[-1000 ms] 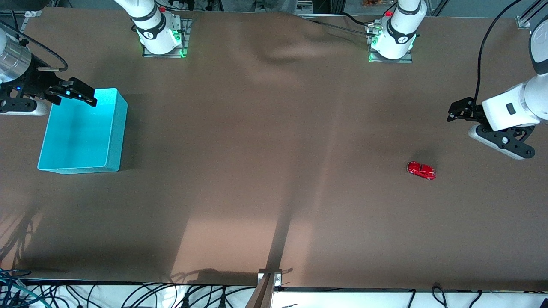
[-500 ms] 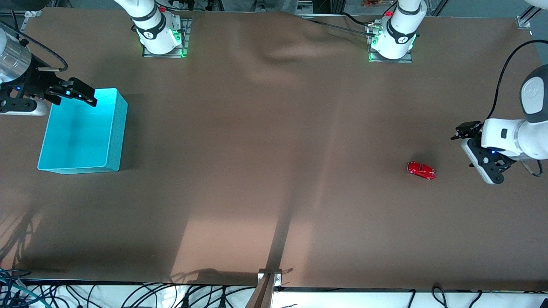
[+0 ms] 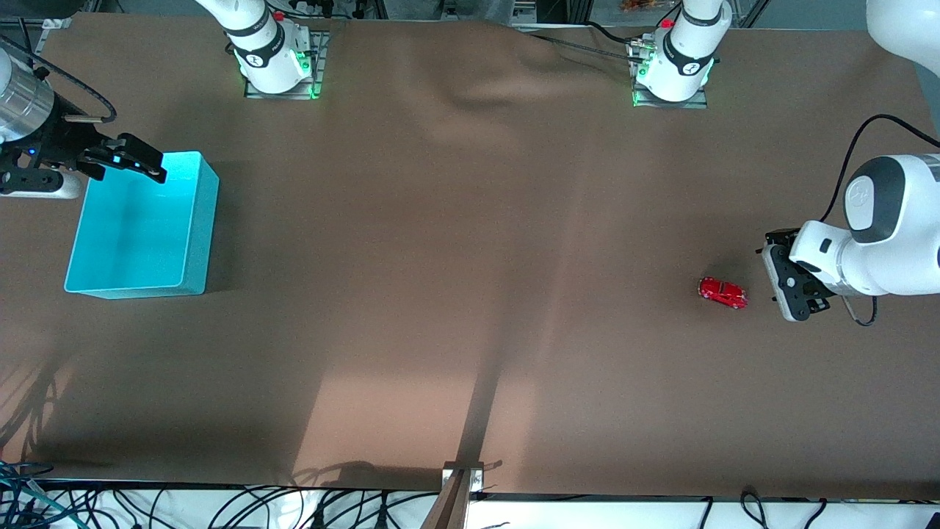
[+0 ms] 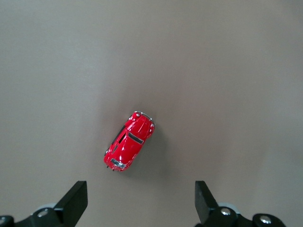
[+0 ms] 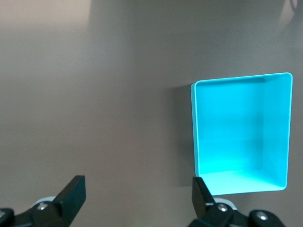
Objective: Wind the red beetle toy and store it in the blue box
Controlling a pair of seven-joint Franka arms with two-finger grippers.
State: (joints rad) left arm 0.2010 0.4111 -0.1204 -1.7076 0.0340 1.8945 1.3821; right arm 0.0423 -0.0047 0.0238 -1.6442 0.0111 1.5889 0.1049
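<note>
L gripper (image 3: 784, 283) hangs w/ jaws wide apart just beside the red beetle toy (image 3: 722, 292), toward the left arm's end of the table; you need to centre over the car, which sits skewed between the fingers (image 4: 75, 201) in the wrist view, so rotate to square across its narrow sides before descending. R gripper (image 3: 125, 160) waits spread open over the blue box (image 3: 192, 242) rim, box empty, well apart from the toy
</note>
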